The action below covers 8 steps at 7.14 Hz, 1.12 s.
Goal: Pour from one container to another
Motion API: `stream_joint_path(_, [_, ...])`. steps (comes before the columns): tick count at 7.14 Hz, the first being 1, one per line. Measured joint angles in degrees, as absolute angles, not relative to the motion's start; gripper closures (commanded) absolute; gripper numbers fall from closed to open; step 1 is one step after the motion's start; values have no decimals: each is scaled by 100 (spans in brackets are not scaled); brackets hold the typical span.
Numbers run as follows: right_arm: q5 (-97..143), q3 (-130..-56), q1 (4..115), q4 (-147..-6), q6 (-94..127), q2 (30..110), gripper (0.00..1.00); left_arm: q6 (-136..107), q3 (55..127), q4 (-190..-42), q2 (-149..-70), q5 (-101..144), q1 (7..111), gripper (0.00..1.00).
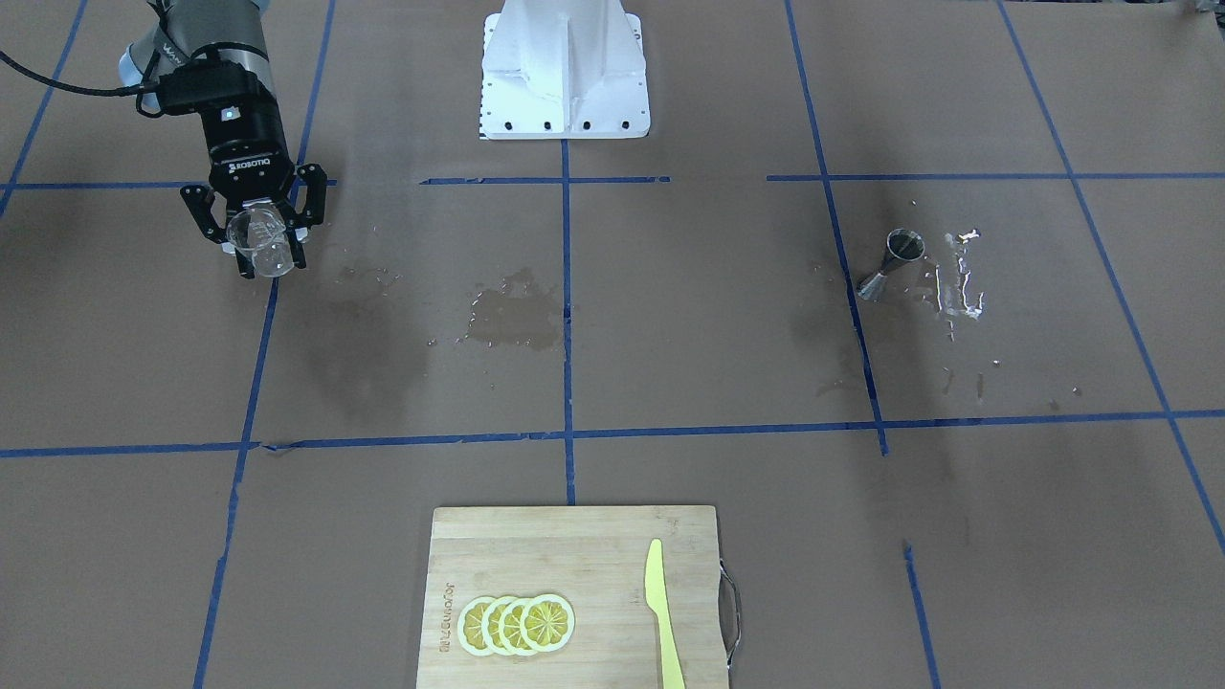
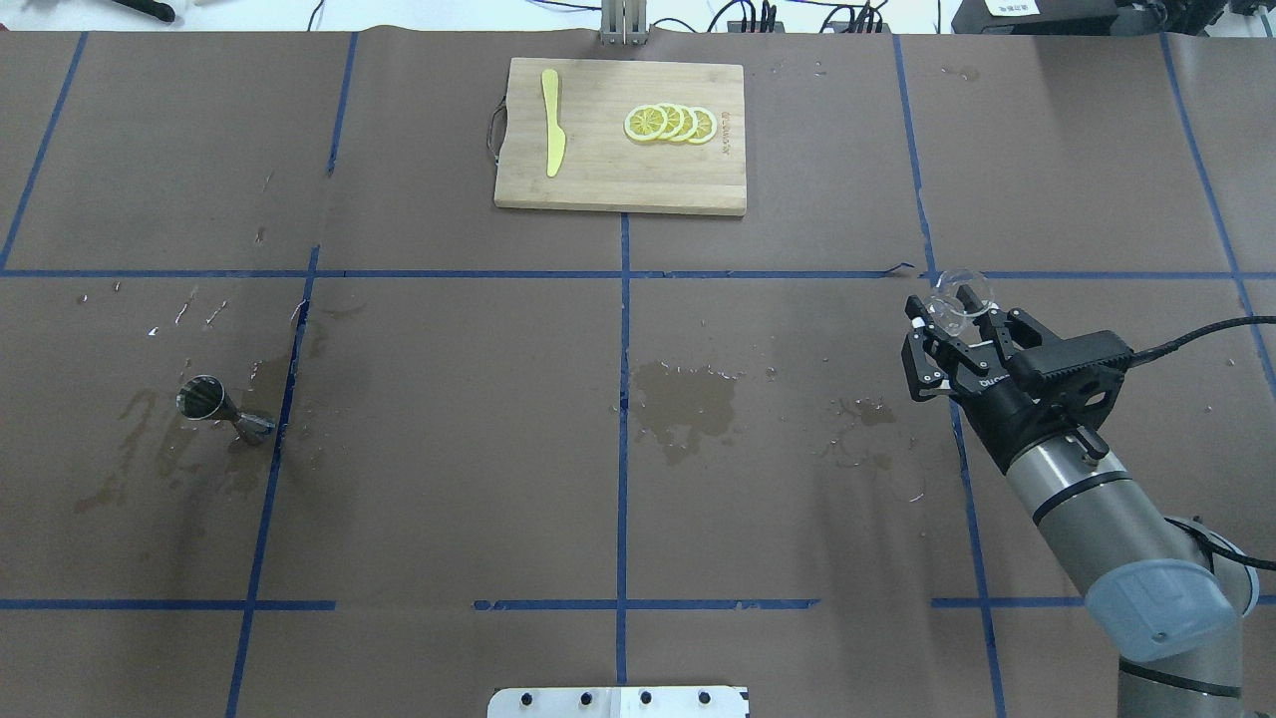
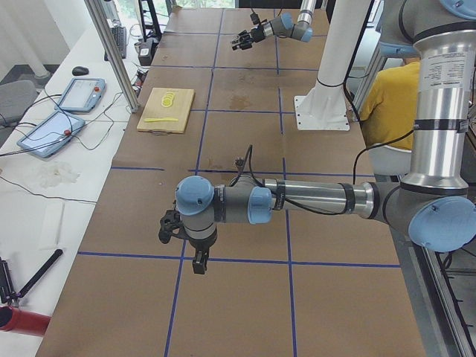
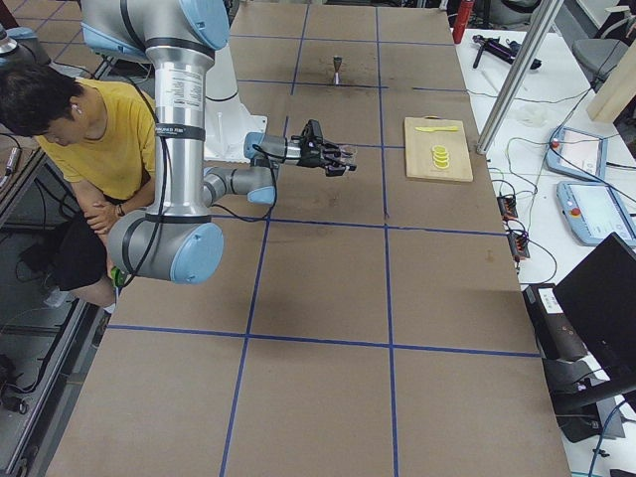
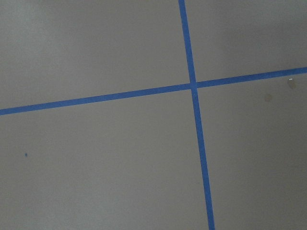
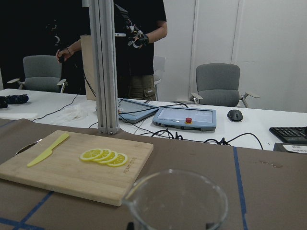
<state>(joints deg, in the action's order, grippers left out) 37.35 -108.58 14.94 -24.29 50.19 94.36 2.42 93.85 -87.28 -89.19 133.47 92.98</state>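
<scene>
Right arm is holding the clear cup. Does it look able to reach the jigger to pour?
Doubtful. Nothing stands between the right gripper, shut on the clear cup, and the jigger, only wet patches; but the jigger sits far across in the left half, a long stretch.

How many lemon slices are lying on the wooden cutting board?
4 lemon slices, in one overlapping row on the cutting board, beside the yellow knife. The slice nearest the knife lies on top; the other three are partly covered. None seems fully hidden.

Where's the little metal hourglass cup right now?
Overhead view: the metal cup stands on the robot's left, beside a blue tape line, among wet patches.
</scene>
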Motion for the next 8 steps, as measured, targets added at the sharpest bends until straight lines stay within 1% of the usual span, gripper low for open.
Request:
stream_joint_path(4, [3567,-9815,1481,-1129,5017,9628,100,-240,9265,-9516,-8920,13397,9269,0])
stream_joint_path(6, [3371,-9565,1436,-1014,5037,9785,100,-246,9249,-9628,-8916,13400,9264,0])
stream_joint_path(8, [3350,-9401,1404,-1324,5042,9807,100,-246,9246,-9646,-8915,13403,9264,0])
